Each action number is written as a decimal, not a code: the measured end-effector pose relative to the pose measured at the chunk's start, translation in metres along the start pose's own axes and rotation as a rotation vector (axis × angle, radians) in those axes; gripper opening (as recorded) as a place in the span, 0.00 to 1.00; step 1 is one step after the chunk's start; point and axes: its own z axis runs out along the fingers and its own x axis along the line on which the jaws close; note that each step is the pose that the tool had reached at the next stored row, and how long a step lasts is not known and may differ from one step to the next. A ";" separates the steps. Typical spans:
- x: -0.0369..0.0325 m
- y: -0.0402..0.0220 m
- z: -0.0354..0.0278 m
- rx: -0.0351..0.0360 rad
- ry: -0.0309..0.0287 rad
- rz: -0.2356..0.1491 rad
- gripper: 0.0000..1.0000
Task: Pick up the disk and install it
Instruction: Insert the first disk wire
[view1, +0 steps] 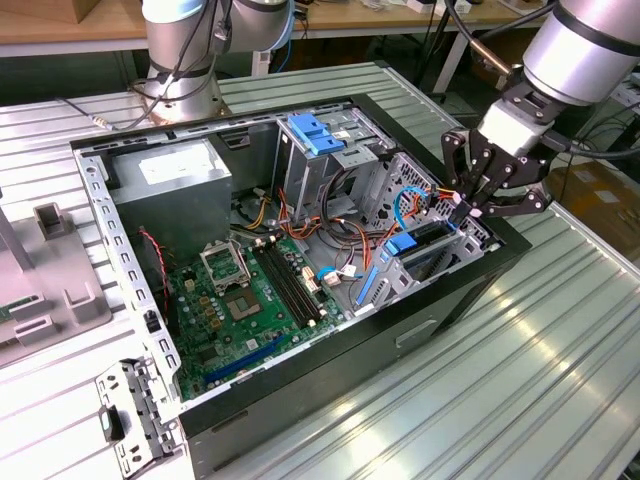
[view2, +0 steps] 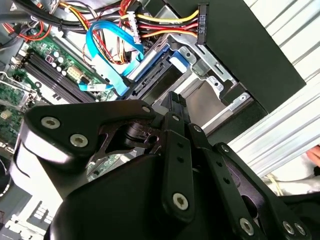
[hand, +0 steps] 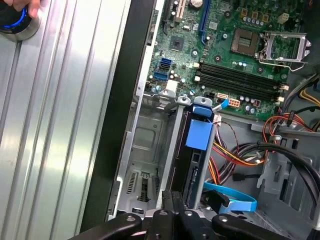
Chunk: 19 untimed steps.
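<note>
Installation stage: the disk (hand: 199, 150) is seated edge-on in the bay at the case (view1: 470, 290) corner; the gripper (view1: 470, 205) appears clenched above it, nothing grasped.

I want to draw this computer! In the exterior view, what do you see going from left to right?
Grey stand on the table → grey power supply box → green motherboard → blue drive-cage latch → disk standing in its bay → gripper.
</note>
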 end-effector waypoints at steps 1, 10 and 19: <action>0.0000 0.0000 0.0000 -0.0005 -0.0001 -0.013 0.11; 0.0000 0.0000 0.0000 -0.0034 -0.0007 -0.094 0.11; 0.0000 0.0000 0.0000 -0.0064 -0.0012 -0.177 0.11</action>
